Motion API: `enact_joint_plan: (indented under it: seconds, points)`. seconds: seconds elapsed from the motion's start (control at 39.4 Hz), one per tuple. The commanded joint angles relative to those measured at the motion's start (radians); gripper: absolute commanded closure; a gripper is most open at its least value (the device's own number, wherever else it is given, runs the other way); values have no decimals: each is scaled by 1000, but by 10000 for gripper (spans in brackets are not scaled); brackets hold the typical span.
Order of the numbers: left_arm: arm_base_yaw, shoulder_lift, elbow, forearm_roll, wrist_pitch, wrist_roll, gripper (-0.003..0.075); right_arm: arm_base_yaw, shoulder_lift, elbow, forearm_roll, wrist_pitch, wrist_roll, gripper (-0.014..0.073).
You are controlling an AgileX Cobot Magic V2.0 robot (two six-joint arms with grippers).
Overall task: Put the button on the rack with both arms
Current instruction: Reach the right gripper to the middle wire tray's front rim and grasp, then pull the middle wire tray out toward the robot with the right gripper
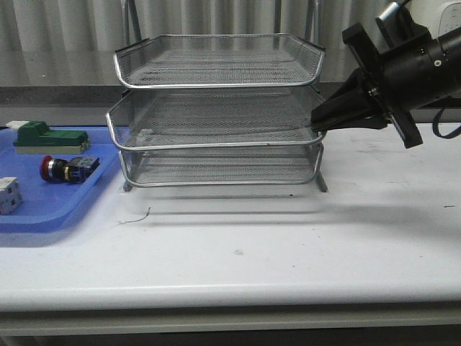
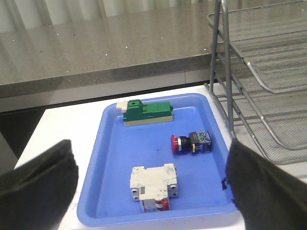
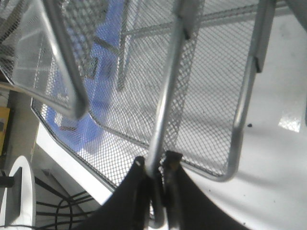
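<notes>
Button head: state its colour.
Red, on the button lying in the blue tray; the left wrist view shows it best.

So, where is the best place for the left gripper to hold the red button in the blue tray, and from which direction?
Probably from above, closing on the black body of the button just behind its red head. It lies on its side in the blue tray, clear of the green block and the white block, so the open left gripper has room to descend.
</notes>
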Motion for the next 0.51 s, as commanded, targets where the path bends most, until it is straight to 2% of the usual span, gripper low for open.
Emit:
enact_joint_plan:
  seconds: [0.0, 0.48]
  points:
    - [-1, 10, -29, 4, -79, -11, 134, -15, -47, -20, -45, 68, 14, 559]
    - [-1, 10, -29, 4, -79, -11, 134, -15, -47, -20, -210, 190, 37, 559]
